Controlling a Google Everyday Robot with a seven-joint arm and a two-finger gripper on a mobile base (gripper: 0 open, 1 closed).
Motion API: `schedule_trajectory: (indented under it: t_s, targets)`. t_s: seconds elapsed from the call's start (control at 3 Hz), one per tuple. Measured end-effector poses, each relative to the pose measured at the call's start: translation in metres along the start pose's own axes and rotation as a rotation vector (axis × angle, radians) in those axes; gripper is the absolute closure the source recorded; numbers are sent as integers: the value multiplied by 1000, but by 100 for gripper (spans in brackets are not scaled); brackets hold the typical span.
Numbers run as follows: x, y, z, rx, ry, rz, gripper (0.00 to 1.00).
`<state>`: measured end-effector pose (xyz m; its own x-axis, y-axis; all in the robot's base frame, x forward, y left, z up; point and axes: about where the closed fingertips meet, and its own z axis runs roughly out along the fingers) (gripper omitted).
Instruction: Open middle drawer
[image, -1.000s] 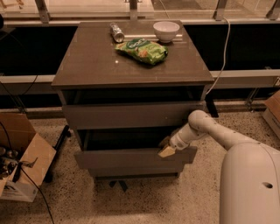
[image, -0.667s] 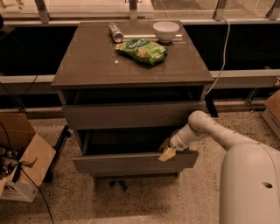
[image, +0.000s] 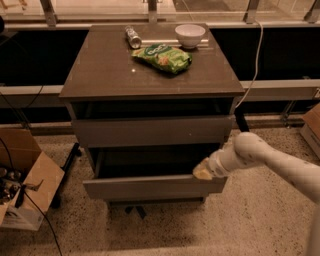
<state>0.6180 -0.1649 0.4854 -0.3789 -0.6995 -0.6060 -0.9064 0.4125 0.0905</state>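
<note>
While arm reaches in from right, gripper (image: 202, 171) sits at top-right edge of middle drawer (image: 150, 187); grip state: can't tell. Drawer stands partway out, below upper drawer front (image: 150, 131). Desk (image: 100, 75) top: chip bag (image: 162, 57), bowl (image: 190, 35), can (image: 133, 37).

No readable text; gripper (image: 201, 172) at middle drawer (image: 150, 188)

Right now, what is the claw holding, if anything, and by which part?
The claw is at the middle drawer, at the right end of its front's top edge; whether it grips cannot be told.
</note>
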Motion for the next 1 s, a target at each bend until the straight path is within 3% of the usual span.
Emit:
schedule_trajectory:
  t_s: [0.33,0.67,1.0]
  targets:
    - [17,45,-38,90,-9,151,13]
    - [27,64,-22,43,14,146,0]
    - [14,57,-7,33,24,75,0]
